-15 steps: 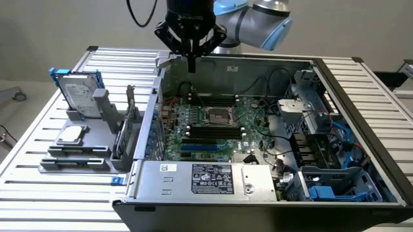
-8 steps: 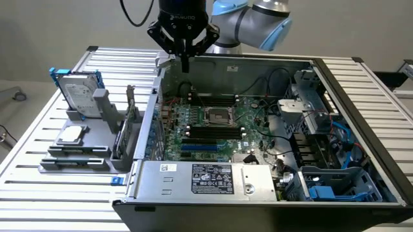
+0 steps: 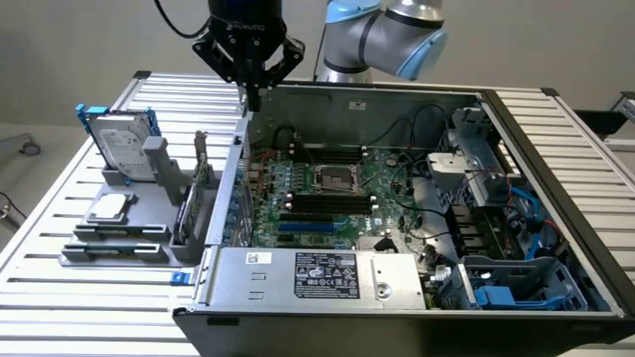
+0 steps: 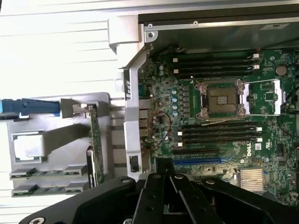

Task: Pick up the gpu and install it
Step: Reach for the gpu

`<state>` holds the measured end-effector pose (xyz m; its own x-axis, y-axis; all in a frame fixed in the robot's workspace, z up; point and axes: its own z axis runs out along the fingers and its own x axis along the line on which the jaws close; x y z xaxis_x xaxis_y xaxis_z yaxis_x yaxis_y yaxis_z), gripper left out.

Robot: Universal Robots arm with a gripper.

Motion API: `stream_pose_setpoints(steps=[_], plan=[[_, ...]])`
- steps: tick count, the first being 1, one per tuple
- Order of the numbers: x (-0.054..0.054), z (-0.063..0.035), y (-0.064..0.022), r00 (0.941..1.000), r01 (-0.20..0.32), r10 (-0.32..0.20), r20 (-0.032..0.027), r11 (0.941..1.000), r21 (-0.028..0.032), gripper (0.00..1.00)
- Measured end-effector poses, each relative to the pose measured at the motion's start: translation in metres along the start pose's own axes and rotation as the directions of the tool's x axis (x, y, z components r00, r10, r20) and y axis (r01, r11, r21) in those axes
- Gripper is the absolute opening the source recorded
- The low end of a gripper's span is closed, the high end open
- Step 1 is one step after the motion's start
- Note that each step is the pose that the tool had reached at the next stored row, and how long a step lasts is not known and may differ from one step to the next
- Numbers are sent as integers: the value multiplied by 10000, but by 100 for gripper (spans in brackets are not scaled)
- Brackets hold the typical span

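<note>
The pincer (image 3: 254, 100) hangs clenched and empty, its dark fingers pressed together and pointing down. It is above the rim of the open computer case (image 3: 397, 91), at the case's far corner on the exterior view's left. The gpu (image 3: 205, 201) is well apart from it and untouched. It stands on its long edge in a slot of the grey holder (image 3: 154, 222), which rests on the slatted worktop (image 3: 100, 297) just beside the case's outer wall on the exterior view's left. The same holder carries a hard drive (image 3: 124, 141) standing upright in a blue frame, a square processor chip (image 3: 111, 208) lying flat, and narrow memory sticks (image 3: 114, 232) near its front edge. Inside the case the green motherboard (image 3: 382, 175) lies exposed, with its processor socket (image 3: 331, 177) in the middle. A labelled power supply box (image 3: 317, 275) sits along the near wall.
</note>
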<state>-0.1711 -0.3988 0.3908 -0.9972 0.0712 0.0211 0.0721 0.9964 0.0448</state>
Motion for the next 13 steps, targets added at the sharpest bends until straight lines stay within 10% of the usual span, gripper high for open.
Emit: stream_pose_setpoints(steps=[3, 13], plan=[[127, 18, -10, 9999, -4, 4, -100, 10000, 19, 11], [580, 134, -50, 9999, -7, 8, -108, 10000, 89, 11]])
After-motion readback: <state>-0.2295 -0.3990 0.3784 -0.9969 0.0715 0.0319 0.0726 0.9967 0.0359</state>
